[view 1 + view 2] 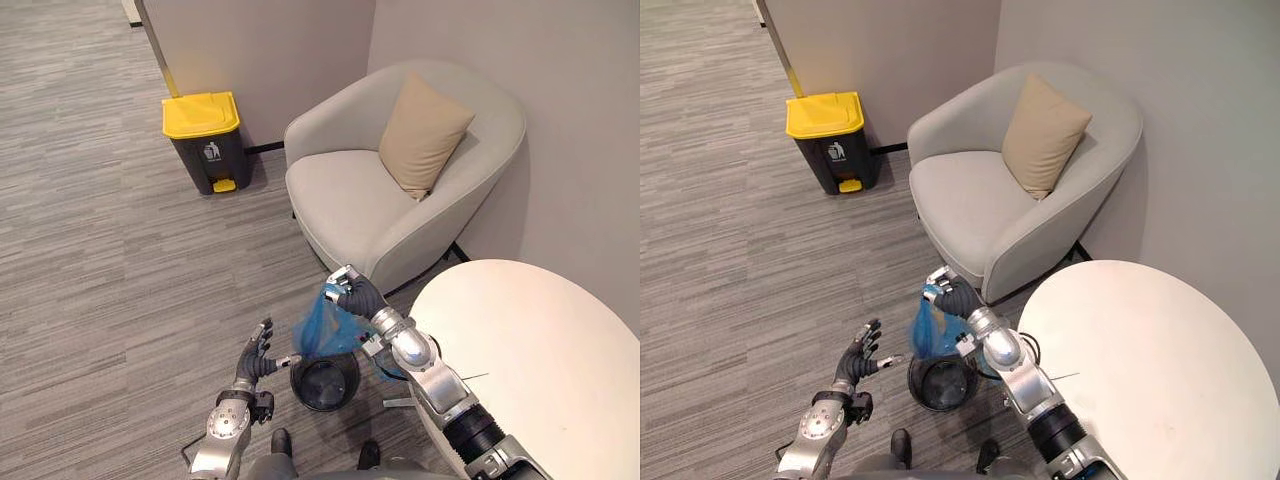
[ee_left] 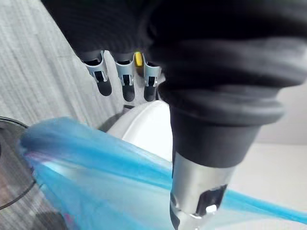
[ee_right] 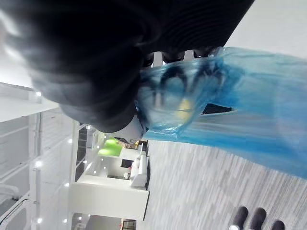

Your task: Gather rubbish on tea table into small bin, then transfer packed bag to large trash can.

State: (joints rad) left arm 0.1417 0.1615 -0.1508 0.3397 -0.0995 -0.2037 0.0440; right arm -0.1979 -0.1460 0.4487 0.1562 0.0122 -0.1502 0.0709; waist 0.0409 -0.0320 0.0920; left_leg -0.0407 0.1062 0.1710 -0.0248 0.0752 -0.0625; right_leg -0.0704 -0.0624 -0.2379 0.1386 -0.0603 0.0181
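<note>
"Blue plastic was what the right hand held. Its fingers were clenched round the gathered neck of the blue bag."

"And where did the bag hang?"

"Directly over the small bin, a round black one that stood on the grey floor just beside the round white worktop. The bag's lower end was down by the bin's rim. Whether it touched the rim could not be told."

"What of the left hand?"

"It was on the side of the bin away from the worktop, near the bag but apart from it. Its fingers were straight and spread, released and grasping nothing."

"And the large trash can?"

"It stood well apart from the bag, against the wall. It was dark grey and its yellow lid was down. A pale armchair with a tan cushion sat in the corner beside it. The right hand was raised just in front of the armchair's base, between the chair and the small bin."
</note>
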